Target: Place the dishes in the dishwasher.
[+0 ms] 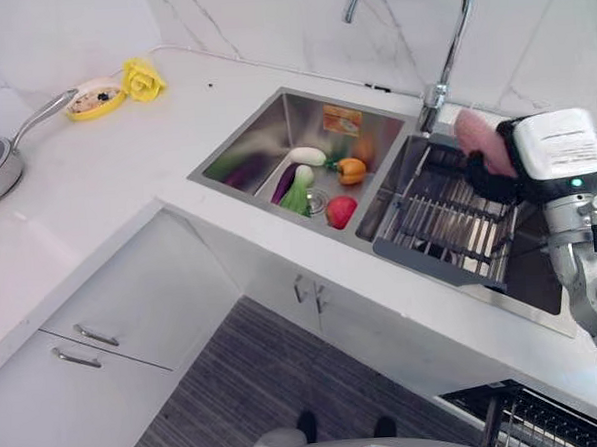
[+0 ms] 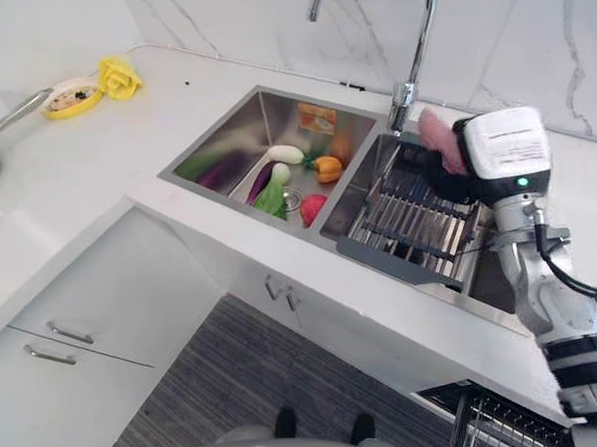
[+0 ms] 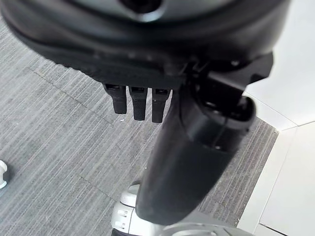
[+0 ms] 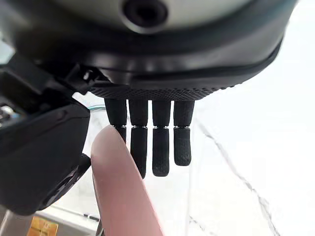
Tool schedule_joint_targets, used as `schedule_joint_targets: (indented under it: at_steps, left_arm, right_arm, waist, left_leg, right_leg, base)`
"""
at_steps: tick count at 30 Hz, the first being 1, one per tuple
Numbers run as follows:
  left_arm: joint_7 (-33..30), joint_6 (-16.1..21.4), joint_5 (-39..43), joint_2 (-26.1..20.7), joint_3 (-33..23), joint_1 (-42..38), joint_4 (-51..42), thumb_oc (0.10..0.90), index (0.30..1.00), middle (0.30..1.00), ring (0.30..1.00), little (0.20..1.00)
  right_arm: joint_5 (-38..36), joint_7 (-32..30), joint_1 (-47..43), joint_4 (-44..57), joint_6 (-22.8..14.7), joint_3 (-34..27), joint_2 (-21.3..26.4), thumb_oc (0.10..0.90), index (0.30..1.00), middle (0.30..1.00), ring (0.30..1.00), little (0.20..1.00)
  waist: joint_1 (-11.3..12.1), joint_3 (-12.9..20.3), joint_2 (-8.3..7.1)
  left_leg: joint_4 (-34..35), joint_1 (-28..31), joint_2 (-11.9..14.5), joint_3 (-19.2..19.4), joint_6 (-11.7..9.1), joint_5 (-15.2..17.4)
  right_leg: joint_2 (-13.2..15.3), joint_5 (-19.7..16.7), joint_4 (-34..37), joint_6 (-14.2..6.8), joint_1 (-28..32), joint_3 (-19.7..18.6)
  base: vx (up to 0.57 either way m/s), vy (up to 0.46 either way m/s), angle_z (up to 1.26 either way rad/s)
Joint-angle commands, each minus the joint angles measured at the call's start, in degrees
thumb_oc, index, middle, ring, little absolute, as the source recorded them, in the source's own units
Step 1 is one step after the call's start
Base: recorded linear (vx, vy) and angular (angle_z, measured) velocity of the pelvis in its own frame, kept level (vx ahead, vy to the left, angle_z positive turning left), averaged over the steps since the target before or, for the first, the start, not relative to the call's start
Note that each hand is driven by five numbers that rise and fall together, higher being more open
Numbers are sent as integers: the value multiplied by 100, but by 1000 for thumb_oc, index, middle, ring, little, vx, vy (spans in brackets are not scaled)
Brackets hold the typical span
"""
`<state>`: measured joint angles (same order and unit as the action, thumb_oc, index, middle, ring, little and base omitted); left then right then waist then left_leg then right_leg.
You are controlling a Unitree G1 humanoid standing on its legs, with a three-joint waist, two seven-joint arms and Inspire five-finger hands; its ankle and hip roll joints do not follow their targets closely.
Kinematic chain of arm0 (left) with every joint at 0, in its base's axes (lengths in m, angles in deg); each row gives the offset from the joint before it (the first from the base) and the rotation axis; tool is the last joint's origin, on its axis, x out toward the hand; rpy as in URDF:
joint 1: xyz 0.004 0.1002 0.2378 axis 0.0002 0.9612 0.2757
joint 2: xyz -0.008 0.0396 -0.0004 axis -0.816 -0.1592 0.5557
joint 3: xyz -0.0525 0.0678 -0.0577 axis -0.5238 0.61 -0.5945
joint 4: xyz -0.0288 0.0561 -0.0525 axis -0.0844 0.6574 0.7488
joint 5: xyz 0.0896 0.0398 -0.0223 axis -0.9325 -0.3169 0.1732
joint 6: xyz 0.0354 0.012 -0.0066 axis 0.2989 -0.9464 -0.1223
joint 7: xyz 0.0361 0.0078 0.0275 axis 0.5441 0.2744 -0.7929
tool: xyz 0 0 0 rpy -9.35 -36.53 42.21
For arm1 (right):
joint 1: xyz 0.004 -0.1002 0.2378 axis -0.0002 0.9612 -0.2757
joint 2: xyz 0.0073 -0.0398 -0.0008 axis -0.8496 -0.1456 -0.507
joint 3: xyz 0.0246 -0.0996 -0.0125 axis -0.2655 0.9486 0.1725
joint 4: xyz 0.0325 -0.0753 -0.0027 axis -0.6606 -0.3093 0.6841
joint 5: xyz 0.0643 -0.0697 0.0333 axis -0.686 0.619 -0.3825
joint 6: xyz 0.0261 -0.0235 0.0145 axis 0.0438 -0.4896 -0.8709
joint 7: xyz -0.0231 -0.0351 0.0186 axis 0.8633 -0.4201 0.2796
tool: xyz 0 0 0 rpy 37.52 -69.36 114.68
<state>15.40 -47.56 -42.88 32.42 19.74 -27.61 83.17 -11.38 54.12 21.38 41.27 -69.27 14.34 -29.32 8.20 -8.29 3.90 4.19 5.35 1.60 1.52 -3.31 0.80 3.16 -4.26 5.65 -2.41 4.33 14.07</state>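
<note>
My right hand holds a pink plate on edge, just above the far end of the grey wire dish rack in the right sink basin. In the right wrist view the plate's rim stands pinched between the thumb and the fingers. A dishwasher basket shows at the lower right, below the counter. My left hand hangs over the striped grey floor with relaxed fingers and nothing in it.
The left basin holds toy vegetables. A tall faucet rises behind the sinks. On the counter at the left are a pan and a yellow dish. Cabinet drawers stand below.
</note>
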Motion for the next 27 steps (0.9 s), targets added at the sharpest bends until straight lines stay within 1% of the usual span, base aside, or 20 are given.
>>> schedule_joint_targets:
  at_steps: [1,2,3,5,8,9,10,11,13,17,18,19,20,24,25,26,27]
  left_arm:
    - [-192,-2,2,-393,205,65,208,800,900,900,900,900]
    - [-200,-14,-1,-390,187,71,199,800,900,900,900,900]
    - [-210,-15,6,-390,179,88,188,800,900,900,900,900]
    - [-237,-40,38,-387,145,118,183,800,900,900,900,900]
    - [-270,-74,55,-364,110,138,187,800,900,900,900,900]
    - [-283,-81,72,-358,87,136,186,800,900,900,900,900]
    - [-283,-82,72,-363,89,136,186,800,900,900,900,900]
    - [-314,-97,103,-346,65,150,188,800,900,900,900,900]
    - [-332,-137,133,-349,43,150,206,800,900,900,900,900]
    - [-374,-189,140,-317,21,137,253,800,900,900,900,900]
    - [-374,-189,140,-317,21,137,253,800,900,900,900,900]
    - [-403,-210,153,-302,32,110,264,800,900,900,900,900]
    - [-413,-222,157,-300,49,82,260,800,900,900,900,900]
    - [-428,-241,146,-302,92,24,232,800,900,900,900,900]
    - [-432,-243,141,-302,107,6,213,800,900,900,900,900]
    - [-437,-255,139,-295,128,-20,193,800,900,900,900,900]
    - [-437,-256,139,-295,128,-18,192,800,900,900,900,900]
  right_arm:
    - [-1134,-653,-423,524,-170,-397,-68,400,300,300,300,300]
    - [-1477,-660,-371,519,-259,-496,-215,400,300,300,300,300]
    - [-1661,-720,-341,522,-285,-571,-311,400,300,300,300,300]
    - [-2356,-762,-309,488,-445,-735,-615,400,300,300,300,300]
    - [-3058,-771,-288,457,-608,-905,-929,400,300,300,300,300]
    - [-3227,-773,-263,474,-647,-950,-1003,400,300,300,300,300]
    - [-3235,-769,-255,482,-647,-958,-1006,400,300,300,300,300]
    - [-3789,-792,-252,514,-811,-1057,-1223,400,300,300,300,300]
    - [-4257,-727,-235,586,-947,-1122,-1370,400,300,300,300,300]
    - [-4830,-701,-208,912,-1176,-1280,-1583,400,300,300,300,300]
    - [-4830,-701,-208,912,-1176,-1280,-1583,400,300,300,300,300]
    - [-5183,-725,-186,1092,-1339,-1365,-1711,400,300,300,300,300]
    - [-5324,-738,-152,1205,-1405,-1433,-1780,400,300,300,300,300]
    - [-5642,-697,-77,1430,-1509,-1580,-1836,400,300,300,300,300]
    - [-5762,-724,-67,1536,-1572,-1598,-1879,400,300,300,300,300]
    - [-5875,-668,-44,1641,-1593,-1593,-1914,400,300,300,300,300]
    - [-5875,-667,-40,1648,-1589,-1595,-1916,400,300,300,300,300]
  waist:
    - [128,305,-521]
    - [116,307,-519]
    - [113,309,-519]
    - [99,315,-516]
    - [77,318,-504]
    - [76,318,-506]
    - [79,318,-510]
    - [66,316,-500]
    - [50,316,-502]
    - [-3,318,-497]
    - [-3,318,-497]
    - [-30,317,-489]
    - [-56,306,-485]
    - [-135,315,-474]
    - [-162,306,-460]
    - [-214,323,-437]
    - [-213,324,-437]
  left_leg:
    - [81,-267,441,133,-378,-226]
    - [81,-260,441,141,-376,-226]
    - [81,-255,444,143,-373,-223]
    - [81,-242,446,152,-369,-223]
    - [81,-216,446,161,-360,-221]
    - [81,-209,446,166,-359,-218]
    - [81,-208,446,166,-359,-218]
    - [81,-196,450,174,-359,-217]
    - [81,-187,454,180,-357,-215]
    - [81,-181,456,204,-352,-224]
    - [81,-181,456,204,-352,-224]
    - [81,-189,461,227,-367,-240]
    - [81,-209,464,224,-391,-262]
    - [81,-258,463,234,-420,-282]
    - [81,-291,455,241,-414,-353]
    - [81,-280,452,255,-408,-346]
    - [81,-279,452,256,-408,-346]
  right_leg:
    - [816,299,-67,-818,330,-97]
    - [818,297,-68,-815,333,-108]
    - [819,300,-69,-814,333,-117]
    - [817,305,-69,-805,336,-132]
    - [809,306,-70,-797,336,-154]
    - [807,307,-70,-795,335,-157]
    - [807,307,-70,-795,336,-158]
    - [802,305,-69,-794,335,-157]
    - [794,314,-69,-788,337,-167]
    - [790,300,-69,-778,317,-199]
    - [790,300,-69,-778,317,-199]
    - [780,302,-72,-773,314,-196]
    - [776,300,-73,-770,310,-181]
    - [788,286,-74,-774,298,-137]
    - [792,224,-77,-764,265,-138]
    - [799,218,-74,-763,261,-158]
    - [798,218,-74,-762,261,-159]
  base:
    - [-5,4,-5]
    - [-6,2,-7]
    - [-6,1,-9]
    - [0,0,-5]
    - [0,-1,-2]
    - [0,0,0]
    - [0,0,0]
    - [0,0,0]
    - [0,0,0]
    - [-7,-1,-3]
    - [-12,-4,-5]
    - [-24,-5,-3]
    - [-35,-5,-3]
    - [-16,-1,1]
    - [-64,-4,5]
    - [-57,-4,5]
    - [-8,-11,4]
